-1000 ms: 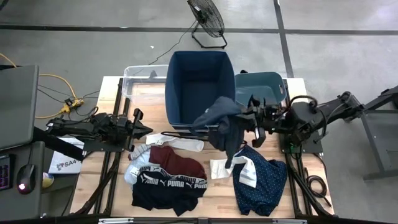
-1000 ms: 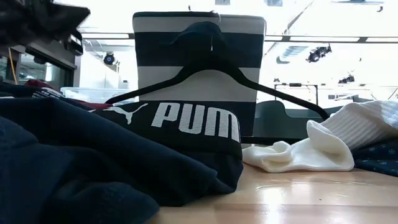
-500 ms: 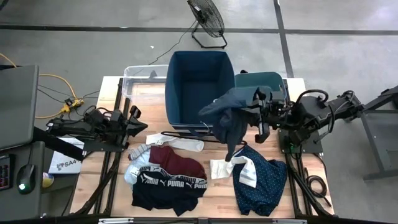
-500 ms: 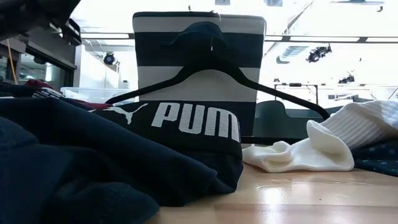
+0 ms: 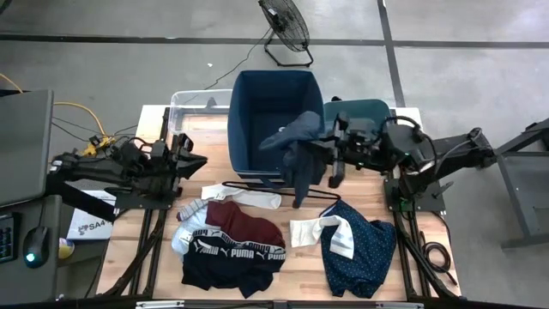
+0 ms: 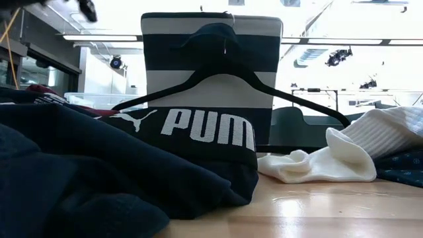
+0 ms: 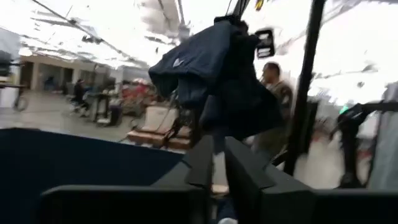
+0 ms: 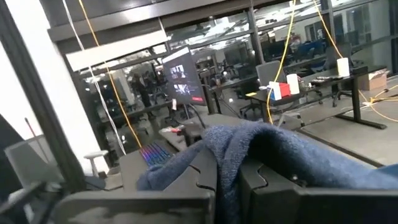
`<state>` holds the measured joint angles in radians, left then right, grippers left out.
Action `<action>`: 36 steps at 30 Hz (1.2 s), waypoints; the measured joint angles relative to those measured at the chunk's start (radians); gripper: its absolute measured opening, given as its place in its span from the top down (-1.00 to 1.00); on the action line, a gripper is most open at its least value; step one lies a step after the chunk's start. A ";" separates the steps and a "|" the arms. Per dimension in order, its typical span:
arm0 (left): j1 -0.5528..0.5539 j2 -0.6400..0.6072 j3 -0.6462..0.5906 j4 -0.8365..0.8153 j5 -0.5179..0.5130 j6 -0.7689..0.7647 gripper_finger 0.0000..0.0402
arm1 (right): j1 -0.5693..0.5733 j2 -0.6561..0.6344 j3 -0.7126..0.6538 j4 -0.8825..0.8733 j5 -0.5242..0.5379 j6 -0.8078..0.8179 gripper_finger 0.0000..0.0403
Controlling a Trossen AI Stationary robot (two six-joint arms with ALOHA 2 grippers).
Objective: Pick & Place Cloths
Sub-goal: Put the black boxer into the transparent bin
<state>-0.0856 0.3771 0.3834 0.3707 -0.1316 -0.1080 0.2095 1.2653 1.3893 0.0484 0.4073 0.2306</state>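
Presently, the right gripper (image 5: 324, 157) hangs above the counter (image 5: 154, 120) at the near right rim of the tall navy bin (image 5: 273, 120), its fingers (image 8: 264, 186) pinched on a dark grey garment (image 5: 296, 153). That garment is off the counter, bunched at the grip and drooping in a narrow tail beside the bin's front right corner; the right wrist view shows blue-grey cloth pressed between the two dark fingers. The left gripper (image 5: 196, 162) sits at the left side of the counter, level with the bin's front left corner and apart from every cloth; in the left wrist view only a narrow gap shows between its fingers (image 7: 200, 163), and whether they are parted or pressed together cannot be told. Nothing shows between them. A thin black hanger (image 5: 257, 190) stands leaning against the front of the bin, with a white cloth (image 5: 244, 198) just beside it. Nearer the front edge, a maroon garment (image 5: 249, 225) lies partly over a black garment with a PUMA waistband (image 5: 232, 257), and a pale blue-grey cloth (image 5: 187, 230) lies at their left edge. To the right, a navy white-dotted garment (image 5: 364, 253) lies spread, with a second white piece (image 5: 330, 233) overlapping its left edge. A smaller teal bin (image 5: 364, 116) stands touching the navy bin's right side, and a clear tub (image 5: 196, 107) stands at its left. The low view shows the PUMA lettering, the hanger leaning before the bin, and the white cloth lying flat on the wood.
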 joint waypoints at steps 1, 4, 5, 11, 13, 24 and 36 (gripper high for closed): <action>0.000 0.046 0.045 -0.024 -0.023 0.014 0.69 | -0.015 0.013 0.011 -0.009 -0.002 0.000 0.98; 0.000 0.177 0.189 -0.079 -0.122 0.079 0.42 | -0.061 0.043 0.035 -0.043 0.012 0.005 0.98; 0.000 0.216 0.237 -0.092 -0.148 0.110 0.33 | -0.077 0.050 0.039 -0.050 0.023 0.006 0.98; 0.000 0.433 0.513 -0.090 -0.188 0.337 -0.21 | -0.156 0.071 0.040 -0.078 0.091 0.017 0.98; 0.000 0.508 0.599 -0.097 -0.190 0.396 -0.37 | -0.181 0.085 0.040 -0.074 0.090 0.040 0.98; 0.000 0.912 1.063 -0.397 -0.402 0.524 -0.87 | -0.257 0.098 0.040 -0.047 0.003 0.026 0.98; 0.000 1.128 1.274 -0.504 -0.498 0.581 -0.88 | -0.284 0.098 0.040 -0.052 -0.084 0.026 0.98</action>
<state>-0.0856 1.5047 1.6573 -0.1336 -0.6295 0.4734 -0.0749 1.3636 1.4296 -0.0037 0.3238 0.2565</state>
